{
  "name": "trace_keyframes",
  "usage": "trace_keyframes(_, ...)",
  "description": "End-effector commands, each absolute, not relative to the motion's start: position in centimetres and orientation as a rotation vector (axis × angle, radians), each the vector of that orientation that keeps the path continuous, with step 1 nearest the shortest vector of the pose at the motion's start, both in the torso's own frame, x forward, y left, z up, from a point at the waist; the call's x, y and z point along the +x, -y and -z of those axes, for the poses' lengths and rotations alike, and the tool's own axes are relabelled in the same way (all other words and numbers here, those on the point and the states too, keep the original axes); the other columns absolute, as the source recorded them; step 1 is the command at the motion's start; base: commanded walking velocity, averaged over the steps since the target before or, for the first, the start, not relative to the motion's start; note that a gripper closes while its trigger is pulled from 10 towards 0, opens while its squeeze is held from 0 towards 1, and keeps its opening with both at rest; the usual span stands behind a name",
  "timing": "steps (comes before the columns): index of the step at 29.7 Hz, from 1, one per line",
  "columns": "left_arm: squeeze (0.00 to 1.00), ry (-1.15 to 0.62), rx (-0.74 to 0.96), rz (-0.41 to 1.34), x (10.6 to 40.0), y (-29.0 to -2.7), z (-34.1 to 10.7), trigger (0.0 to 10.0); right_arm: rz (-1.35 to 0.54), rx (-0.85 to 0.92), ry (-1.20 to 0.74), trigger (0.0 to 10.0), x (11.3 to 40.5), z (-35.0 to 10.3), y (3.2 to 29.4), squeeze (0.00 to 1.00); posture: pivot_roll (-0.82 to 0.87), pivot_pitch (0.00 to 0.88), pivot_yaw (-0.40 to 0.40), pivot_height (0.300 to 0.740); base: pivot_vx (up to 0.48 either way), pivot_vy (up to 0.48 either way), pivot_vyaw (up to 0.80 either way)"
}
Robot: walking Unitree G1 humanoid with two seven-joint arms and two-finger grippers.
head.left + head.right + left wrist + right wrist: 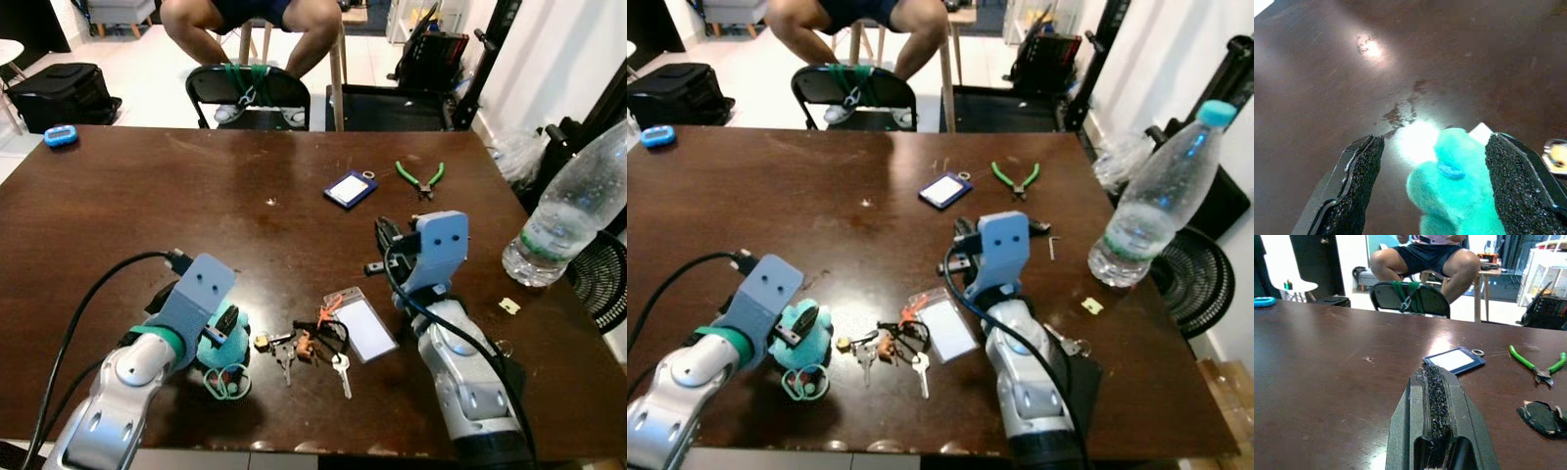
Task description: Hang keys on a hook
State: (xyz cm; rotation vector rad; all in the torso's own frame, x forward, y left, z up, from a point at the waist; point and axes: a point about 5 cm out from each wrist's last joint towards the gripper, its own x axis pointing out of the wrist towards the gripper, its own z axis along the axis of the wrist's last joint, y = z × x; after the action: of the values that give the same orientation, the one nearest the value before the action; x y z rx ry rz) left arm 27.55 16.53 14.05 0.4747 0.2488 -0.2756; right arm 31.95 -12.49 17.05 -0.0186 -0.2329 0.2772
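Left gripper (1425, 186): fingers spread wide, lowered over the near part of the table (147, 215), one turquoise plush toy (1459, 196) below the fingers, under the finger (1515, 191) on the keys' side

Right gripper (1436, 396): two fingers pressed together, nothing between them, raised above the table and pointing to the far edge

Keys (294, 352): one bunch, flat on the table between the two arms, just beside the plush toy at the left gripper, near the right arm; at least two silver keys, one orange tag, one clear card holder (364, 328) joined to the bunch

Blue card holder (1454, 360): one, just ahead of the right fingertips

Pliers (1537, 367): one pair, green handles, ahead of the right gripper, to its outer side

Water bottle (1151, 201): one, clear, upright, well apart from the right gripper on its outer side

Person (245, 29): one, seated beyond the far edge, two bare legs, behind one black chair (247, 93)
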Motion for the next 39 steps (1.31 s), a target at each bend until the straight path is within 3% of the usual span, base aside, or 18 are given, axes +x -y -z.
trace_keyframes(1, 0.00, -0.262, 0.433, 0.309, 27.2, -16.2, -13.9, 10.0, -0.299, -0.018, 0.221, 10.0, 32.1, -16.9, 12.0, 0.00, -0.06, 0.000, 0.065, 0.740, 0.000, 0.000, 0.00)
trace_keyframes(4, 0.00, -0.262, 0.392, 0.360, 26.8, -15.4, -13.9, 10.0, -0.320, -0.005, 0.223, 10.0, 32.4, -17.1, 11.6, 0.00, -0.06, 0.000, 0.062, 0.740, 0.000, 0.000, 0.00)
trace_keyframes(6, 0.00, -0.211, 0.345, 0.451, 26.8, -12.7, -14.7, 10.0, -0.345, 0.026, 0.232, 10.0, 32.7, -17.5, 10.7, 0.00, -0.06, 0.000, 0.062, 0.740, 0.000, 0.000, 0.00)
trace_keyframes(8, 0.00, -0.193, 0.345, 0.459, 26.9, -12.2, -15.0, 10.0, -0.346, 0.029, 0.233, 10.0, 32.7, -17.5, 10.6, 0.00, -0.06, 0.000, 0.062, 0.740, 0.000, 0.000, 0.00)
trace_keyframes(15, 0.00, -0.207, 0.362, 0.421, 27.9, -12.2, -14.7, 10.0, -0.342, 0.029, 0.229, 10.0, 32.4, -17.3, 10.7, 0.00, -0.09, 0.000, 0.067, 0.740, 0.000, 0.000, 0.00)
trace_keyframes(23, 0.00, -0.204, 0.367, 0.622, 28.9, -9.0, -14.9, 10.0, -0.298, 0.014, 0.234, 10.0, 32.4, -17.5, 11.9, 0.00, -0.11, 0.023, 0.086, 0.740, 0.000, 0.000, 0.00)
trace_keyframes(31, 0.00, -0.253, 0.354, 0.617, 29.6, -8.1, -14.2, 10.0, -0.247, -0.011, 0.211, 10.0, 32.1, -16.8, 13.4, 0.00, -0.13, 0.037, 0.107, 0.740, 0.000, 0.000, 0.00)
trace_keyframes(39, 0.00, -0.297, 0.344, 0.626, 30.1, -7.6, -13.3, 10.0, -0.244, -0.012, 0.197, 10.0, 32.0, -16.5, 13.4, 0.00, -0.12, 0.041, 0.113, 0.740, 0.000, 0.000, 0.00)
